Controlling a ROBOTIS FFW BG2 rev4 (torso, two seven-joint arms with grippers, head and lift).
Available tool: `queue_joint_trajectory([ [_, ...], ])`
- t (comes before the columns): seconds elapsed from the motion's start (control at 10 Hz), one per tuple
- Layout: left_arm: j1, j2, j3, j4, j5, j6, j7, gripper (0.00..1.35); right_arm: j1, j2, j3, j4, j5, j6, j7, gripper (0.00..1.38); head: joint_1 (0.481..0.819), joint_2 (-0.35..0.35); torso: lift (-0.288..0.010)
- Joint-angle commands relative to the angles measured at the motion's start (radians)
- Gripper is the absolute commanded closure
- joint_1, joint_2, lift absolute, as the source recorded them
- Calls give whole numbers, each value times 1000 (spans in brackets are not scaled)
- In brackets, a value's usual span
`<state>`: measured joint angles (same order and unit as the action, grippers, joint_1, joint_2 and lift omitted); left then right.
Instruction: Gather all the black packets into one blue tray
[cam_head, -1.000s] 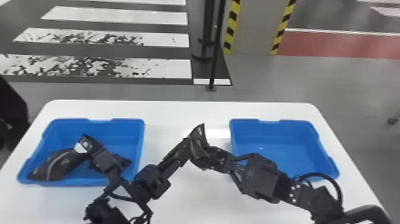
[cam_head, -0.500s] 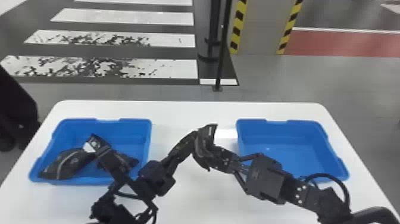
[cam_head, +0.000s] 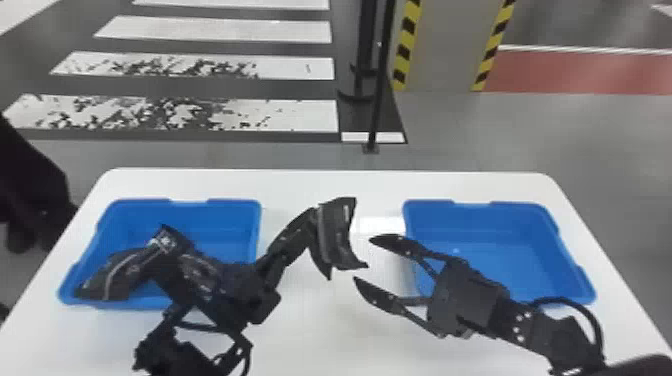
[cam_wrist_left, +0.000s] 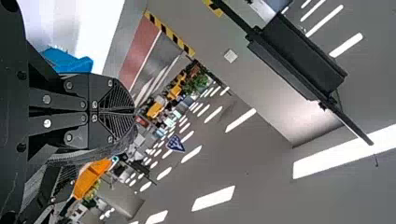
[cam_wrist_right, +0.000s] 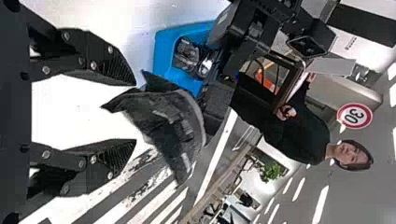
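Left gripper (cam_wrist_left: 132, 111) has its fingers pinched together on a limp, shiny black plastic packet (cam_head: 339, 235), held up over the white table (cam_head: 310, 345) between the trays. Right gripper (cam_head: 363, 260) is wide open with nothing in it, tips just beside the packet. Looks like mid-gather to me: other black packets (cam_head: 116, 276) are in the left blue plastic tray (cam_head: 225, 217), so next I'd swing left, get over that tray's inner wall, lower and let go. Decent room that way; the right gripper's tighter, being near the right blue plastic tray (cam_head: 500, 240).
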<state>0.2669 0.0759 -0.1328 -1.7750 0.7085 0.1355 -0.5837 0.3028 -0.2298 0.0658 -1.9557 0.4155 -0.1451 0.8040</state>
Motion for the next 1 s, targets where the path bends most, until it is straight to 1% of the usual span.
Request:
queue_joint_trajectory([
  [0.0, 32, 1, 51, -40, -23, 2, -7, 1222, -1, 1, -38, 13, -3, 0, -2, 108, 695, -36, -110],
  [0.1, 55, 1, 95, -74, -56, -1, -10, 1222, -8, 1, -74, 28, -5, 10, -3, 108, 695, -34, -110],
  [0.3, 96, -1, 195, -126, -120, -5, -18, 1222, -40, 1, -150, 77, -43, 10, -14, 107, 695, -31, -110],
  [0.4, 118, -8, 254, -146, -154, -8, -21, 1222, -65, 4, -174, 131, -94, 10, -23, 104, 695, -28, -110],
  [0.5, 138, -16, 314, -163, -190, -20, -21, 1222, -82, 14, -195, 185, -172, 10, -39, 104, 695, -19, -110],
  [0.6, 155, -27, 370, -168, -228, -40, -21, 1222, -84, 27, -207, 236, -288, 10, -72, 104, 695, -9, -110],
  [0.7, 172, -38, 422, -168, -274, -69, -19, 1222, -77, 41, -225, 263, -362, 10, -95, 108, 695, 14, -110],
  [0.8, 177, -44, 478, -168, -350, -72, -19, 1222, -75, 47, -233, 266, -378, 10, -100, 108, 695, 39, -110],
  [0.9, 177, -42, 522, -168, -413, -77, -19, 1222, -70, 47, -231, 266, -378, 10, -100, 108, 695, 53, -110],
])
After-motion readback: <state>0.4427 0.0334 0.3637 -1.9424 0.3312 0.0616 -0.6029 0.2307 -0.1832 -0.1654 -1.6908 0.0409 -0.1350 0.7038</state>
